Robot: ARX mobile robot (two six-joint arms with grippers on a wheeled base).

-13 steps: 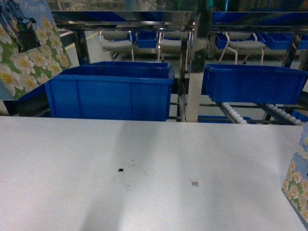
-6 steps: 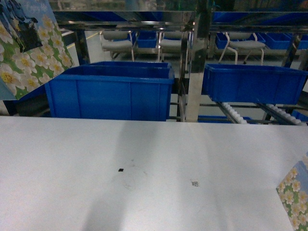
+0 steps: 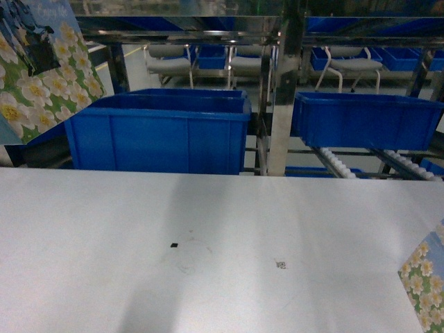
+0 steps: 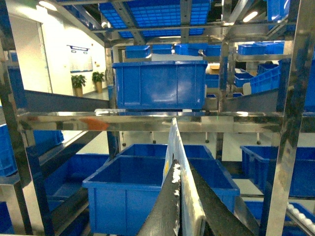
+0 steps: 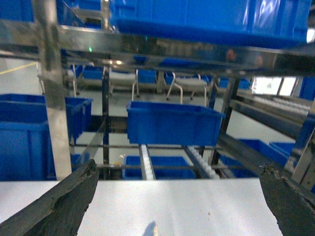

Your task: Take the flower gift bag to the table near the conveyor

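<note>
Gift bag (image 3: 43, 66) hangs above the table's (image 3: 208, 243) far left corner, pinched edge-on by left gripper (image 4: 181, 209), awaiting set-down. Right gripper (image 5: 177, 196) spread, holding nothing. Beyond: blue bins (image 3: 159, 135), conveyor (image 3: 340, 166) rollers.

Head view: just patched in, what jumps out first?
A flower gift bag hangs at the upper left, above the white table; the left wrist view shows the left hand pinched on its edge. Big blue bins sit behind the table in the steel rack. Another flowered bag pokes in at the lower right corner.
</note>
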